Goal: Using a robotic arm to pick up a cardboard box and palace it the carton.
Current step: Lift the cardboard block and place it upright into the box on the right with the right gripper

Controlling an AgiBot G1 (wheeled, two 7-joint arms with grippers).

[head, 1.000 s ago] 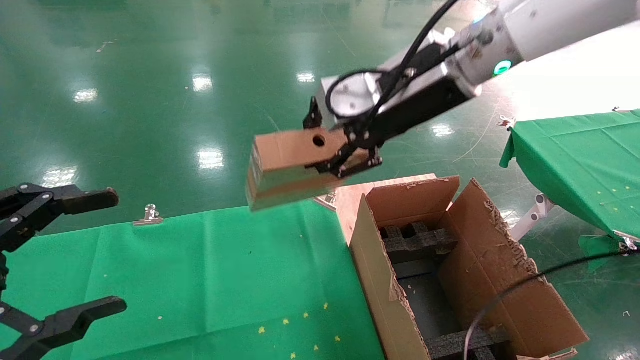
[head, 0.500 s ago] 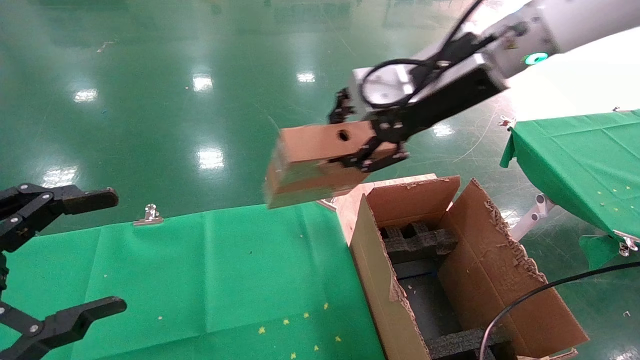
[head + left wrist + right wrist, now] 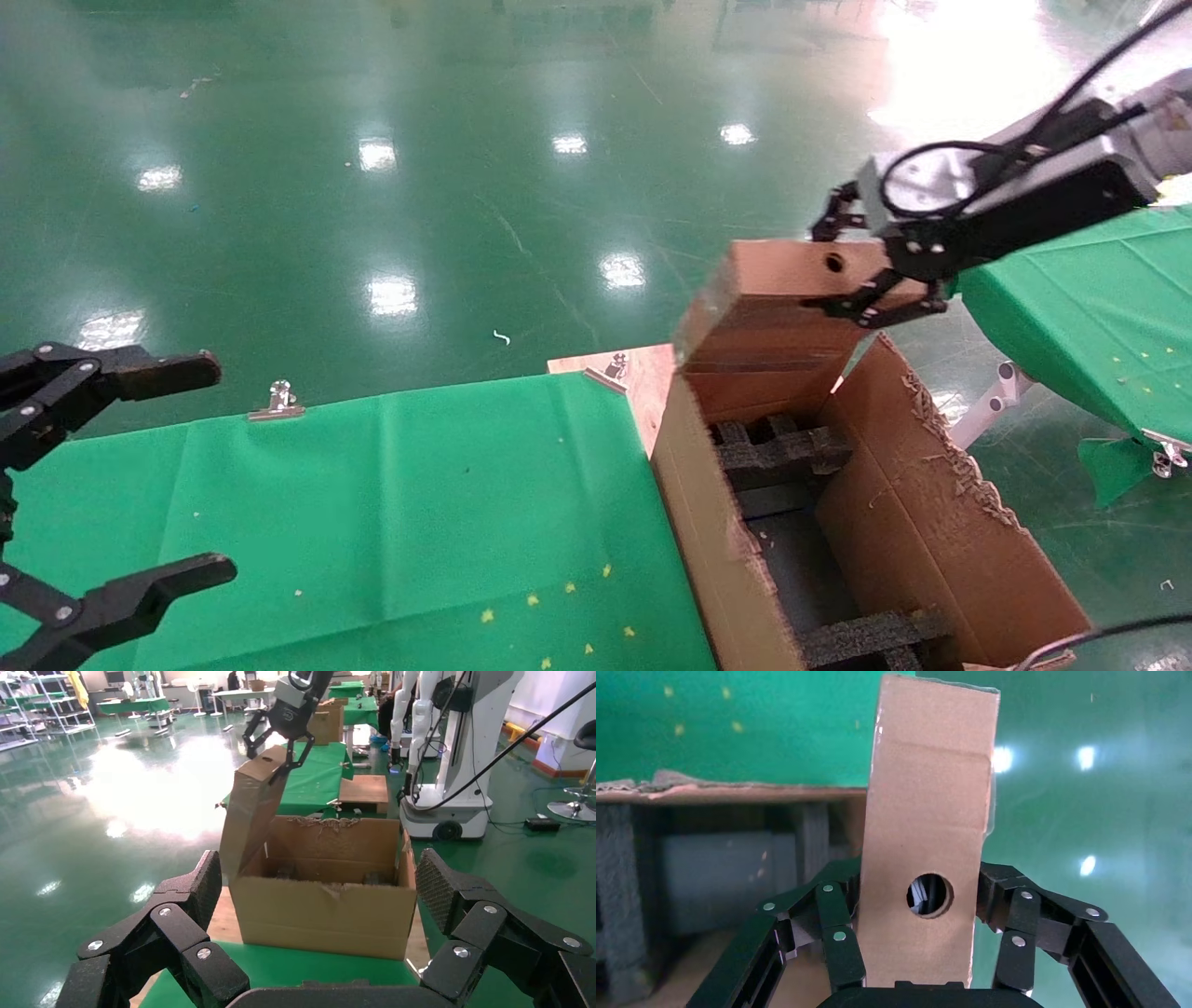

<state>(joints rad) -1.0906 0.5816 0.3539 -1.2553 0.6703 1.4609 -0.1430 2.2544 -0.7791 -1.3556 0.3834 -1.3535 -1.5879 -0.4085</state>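
Small flat plain brown cardboard box (image 3: 764, 312) pinched by its holed narrow side in the black two-finger right gripper (image 3: 871, 280) of the glossy white robotic arm (image 3: 1043, 182), hanging over the far end of the large torn-flapped brown carton (image 3: 941, 522) beside the green-clothed table's (image 3: 372, 503) right edge. Pickup done; lowering and release left. Left gripper (image 3: 130, 475) parked, spread wide, holding nothing.

cardboard box (image 3: 773, 308): plain brown | carton (image 3: 931, 522): brown, black foam | cloth (image 3: 372, 522): green
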